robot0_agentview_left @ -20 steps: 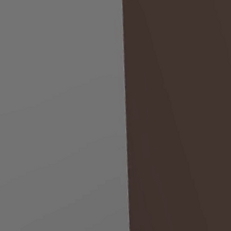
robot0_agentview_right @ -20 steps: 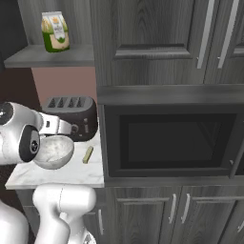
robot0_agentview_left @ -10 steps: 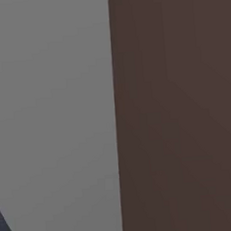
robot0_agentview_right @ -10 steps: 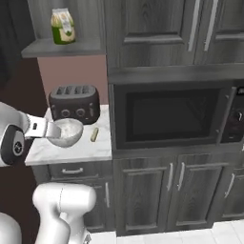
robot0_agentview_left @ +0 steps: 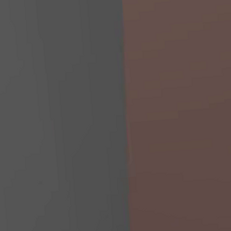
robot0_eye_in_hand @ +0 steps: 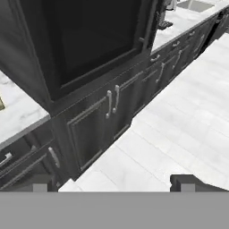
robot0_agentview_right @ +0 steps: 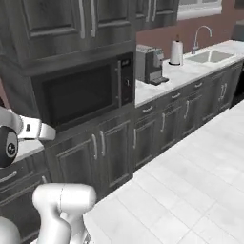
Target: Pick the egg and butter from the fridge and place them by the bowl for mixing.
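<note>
In the hand view my gripper (robot0_eye_in_hand: 112,184) is open, its two dark fingertips (robot0_eye_in_hand: 183,181) standing far apart with nothing between them. It hangs above the white tiled floor (robot0_eye_in_hand: 179,129) and looks at the dark lower cabinets (robot0_eye_in_hand: 96,120) under the microwave (robot0_eye_in_hand: 96,40). A tiny olive-yellow sliver (robot0_eye_in_hand: 1,103) lies on the white counter (robot0_eye_in_hand: 20,118) at the left edge; I cannot tell whether it is the butter. The egg, the bowl and the fridge are out of view.
The right base view has the microwave (robot0_agentview_right: 78,93) set in dark cabinets, a coffee machine (robot0_agentview_right: 148,64), a paper towel roll (robot0_agentview_right: 177,52) and a sink (robot0_agentview_right: 209,56) along the counter. White floor (robot0_agentview_right: 190,190) spreads to the right. A grey panel (robot0_agentview_left: 54,117) and brown wall (robot0_agentview_left: 185,107) stand close.
The whole picture has shifted, so the base has turned. The bowl, toaster and butter on the counter have left the right base view, and the sink counter and floor have come in.
</note>
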Robot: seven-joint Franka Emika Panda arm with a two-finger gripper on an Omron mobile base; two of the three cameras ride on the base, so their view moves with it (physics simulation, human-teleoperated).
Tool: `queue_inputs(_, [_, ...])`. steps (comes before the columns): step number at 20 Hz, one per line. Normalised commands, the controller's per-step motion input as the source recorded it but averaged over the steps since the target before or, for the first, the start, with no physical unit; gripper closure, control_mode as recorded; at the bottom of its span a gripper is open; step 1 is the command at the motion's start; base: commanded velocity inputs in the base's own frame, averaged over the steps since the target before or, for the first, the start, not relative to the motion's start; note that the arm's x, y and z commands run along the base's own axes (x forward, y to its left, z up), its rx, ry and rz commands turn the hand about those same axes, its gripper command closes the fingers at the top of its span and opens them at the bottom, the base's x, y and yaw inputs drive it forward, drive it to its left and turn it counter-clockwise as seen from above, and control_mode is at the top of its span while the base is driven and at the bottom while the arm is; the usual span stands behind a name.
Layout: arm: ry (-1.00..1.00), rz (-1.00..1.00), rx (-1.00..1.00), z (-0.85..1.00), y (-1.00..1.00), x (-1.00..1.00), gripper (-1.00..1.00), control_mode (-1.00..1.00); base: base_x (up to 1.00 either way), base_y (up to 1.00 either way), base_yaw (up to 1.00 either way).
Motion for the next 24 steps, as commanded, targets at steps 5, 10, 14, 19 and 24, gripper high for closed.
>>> queue_inputs(5, [0.00, 0.00, 0.00, 0.00, 0.00, 0.00, -1.00, 1.00, 0.00, 0.00, -1.00])
queue_inputs(10, [0.00, 0.00, 0.00, 0.00, 0.00, 0.00, -1.00, 1.00, 0.00, 0.00, -1.00])
queue_inputs(14, [0.00, 0.00, 0.00, 0.00, 0.00, 0.00, -1.00, 1.00, 0.00, 0.00, -1.00])
queue_inputs(19, [0.00, 0.00, 0.00, 0.00, 0.00, 0.00, -1.00, 1.00, 0.05, -0.38, -0.97])
queue_inputs(24, [0.00, 0.00, 0.00, 0.00, 0.00, 0.00, -1.00, 1.00, 0.74, -0.99, -0.53])
